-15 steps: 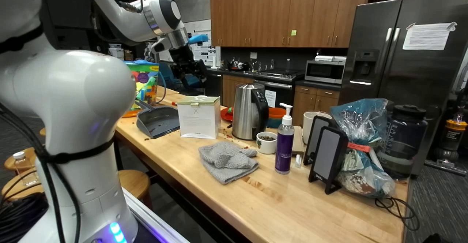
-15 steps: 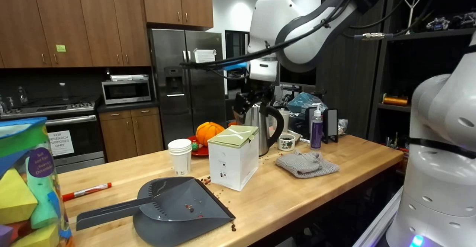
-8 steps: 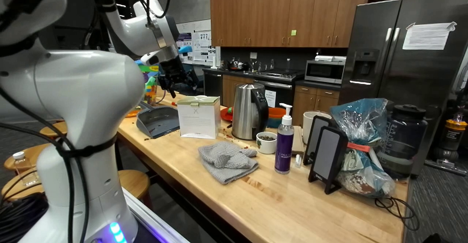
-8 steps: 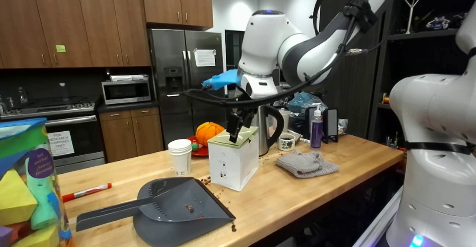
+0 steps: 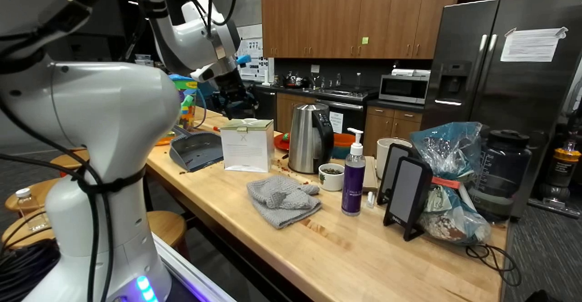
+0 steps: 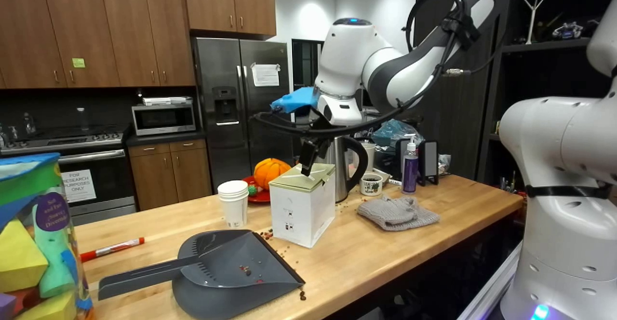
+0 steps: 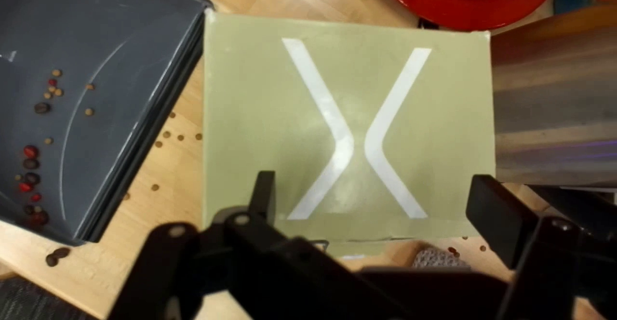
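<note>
1. Gripper (image 7: 373, 187): jaws spread wide in wrist view, nothing held; exterior views too dark there to read finger gap.
2. White box (image 6: 302, 214): right below gripper, upright on wooden table (image 5: 341, 265), between dustpan (image 7: 111, 132) and steel kettle (image 5: 302, 138). Fingers touching it or not, can't tell.
3. Wrist view gives whole green lid (image 7: 359, 93) with white stripes; full walls only from outside. Lid covers box, contents hidden.
4. Dustpan holds dark beans (image 7: 31, 178), red bits (image 7: 31, 152), tan grains (image 7: 89, 112), clearest from wrist; more scattered on table. Dustpan handle (image 6: 144, 273) shows in both exterior views, cropped in wrist.
5. Kettle: wrist mostly catches steel side; kettle handle (image 6: 362, 161) clear in both exterior views.
6. Small white cup (image 5: 328, 183): dark bits (image 5: 332, 171) inside.
7. Red plate (image 7: 462, 14): cropped in wrist. Green ball (image 6: 252, 190) on it, orange pumpkin (image 6: 271, 173) on or just behind, can't tell.
8. Stacked paper cups (image 6: 234, 209): only in an exterior view.
9. See-through tub (image 6: 29, 185): colored blocks (image 6: 19, 257) inside.
</note>
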Robot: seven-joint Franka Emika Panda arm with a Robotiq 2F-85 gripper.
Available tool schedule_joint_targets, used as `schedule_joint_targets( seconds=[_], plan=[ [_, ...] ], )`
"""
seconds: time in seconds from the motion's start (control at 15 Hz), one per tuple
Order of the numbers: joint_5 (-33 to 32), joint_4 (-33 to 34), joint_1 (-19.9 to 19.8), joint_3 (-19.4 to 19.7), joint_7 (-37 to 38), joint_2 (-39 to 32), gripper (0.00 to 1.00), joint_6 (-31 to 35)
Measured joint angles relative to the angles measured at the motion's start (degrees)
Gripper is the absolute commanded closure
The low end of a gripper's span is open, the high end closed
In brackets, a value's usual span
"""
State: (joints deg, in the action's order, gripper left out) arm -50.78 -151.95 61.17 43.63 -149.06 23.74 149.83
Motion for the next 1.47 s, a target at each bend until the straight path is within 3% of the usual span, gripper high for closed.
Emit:
schedule_joint_targets(
  seconds=[0.2, 0.67, 1.13, 1.47],
  plan=[
    [0.0, 1.2, 1.6, 2.9, 0.0, 0.6, 0.0, 0.0],
    [0.0, 2.5, 10.9, 12.6, 0.0, 1.9, 0.0, -0.7],
    [0.0, 3.0, 14.7, 18.1, 0.0, 4.2, 0.0, -3.6],
    [-0.3, 3.8, 21.1, 26.2, 0.0, 6.3, 0.0, -5.0]
  ],
)
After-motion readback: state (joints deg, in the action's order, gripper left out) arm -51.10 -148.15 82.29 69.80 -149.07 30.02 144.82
